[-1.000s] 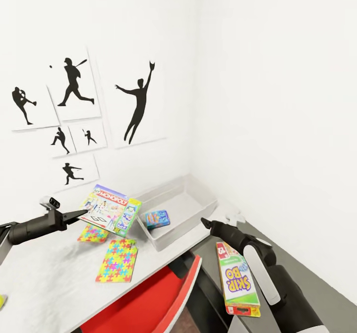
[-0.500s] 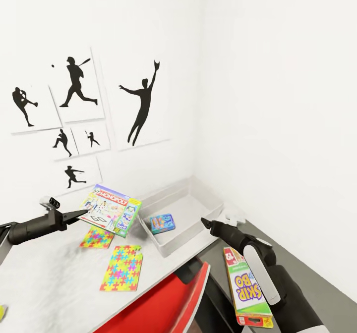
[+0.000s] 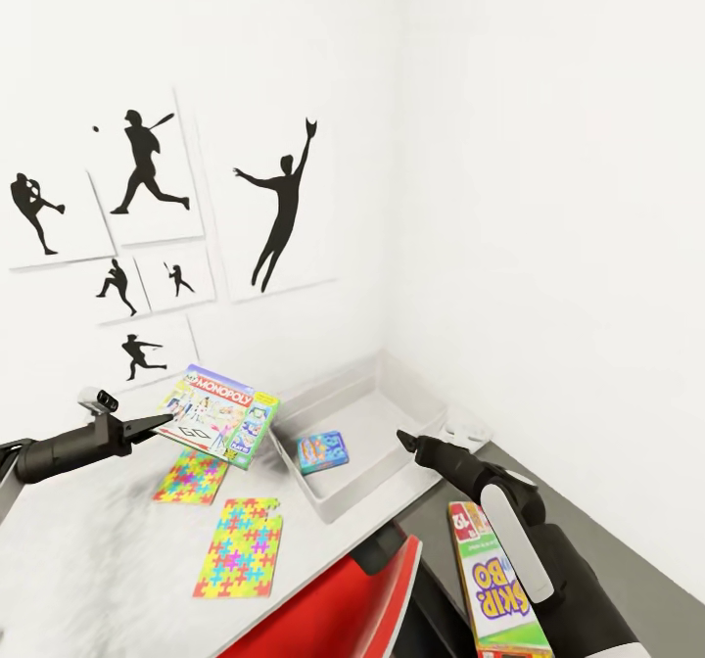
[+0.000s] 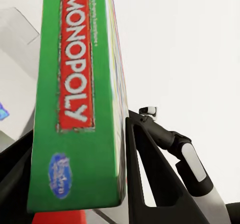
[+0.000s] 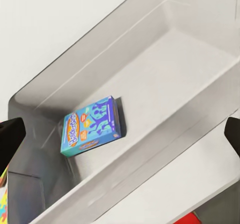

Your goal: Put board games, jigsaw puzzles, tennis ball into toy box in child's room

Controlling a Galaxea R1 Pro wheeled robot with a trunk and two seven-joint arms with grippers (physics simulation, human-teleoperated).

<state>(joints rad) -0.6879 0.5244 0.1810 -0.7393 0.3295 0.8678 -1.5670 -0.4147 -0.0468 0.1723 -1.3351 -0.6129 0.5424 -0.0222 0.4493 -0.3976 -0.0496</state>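
Note:
My left gripper (image 3: 164, 425) is shut on the edge of the colourful Monopoly board game (image 3: 221, 413), held tilted above the table (image 3: 88, 540); its green side (image 4: 80, 94) sits between the dark fingers (image 4: 150, 184). Two jigsaw puzzles (image 3: 193, 477) (image 3: 240, 546) lie flat on the table. The grey toy box (image 3: 392, 399) holds a small blue board game (image 3: 322, 451) (image 5: 92, 125). My right gripper (image 3: 403, 440) hovers open at the toy box's near rim (image 5: 165, 134). The SKIP-BO box (image 3: 497, 585) shows below my right forearm, not gripped. The tennis ball and bed are out of view.
A red chair (image 3: 333, 599) is tucked at the table's front edge, just below the toy box. White walls meet in a corner behind the toy box, with black baseball silhouettes (image 3: 284, 203) on the left wall. Grey floor (image 3: 627, 550) runs along the right.
The whole view has shifted, so the camera moved: table, toy box and SKIP-BO box slid right and down in the picture. Both arms keep their pose and the Monopoly box stays gripped.

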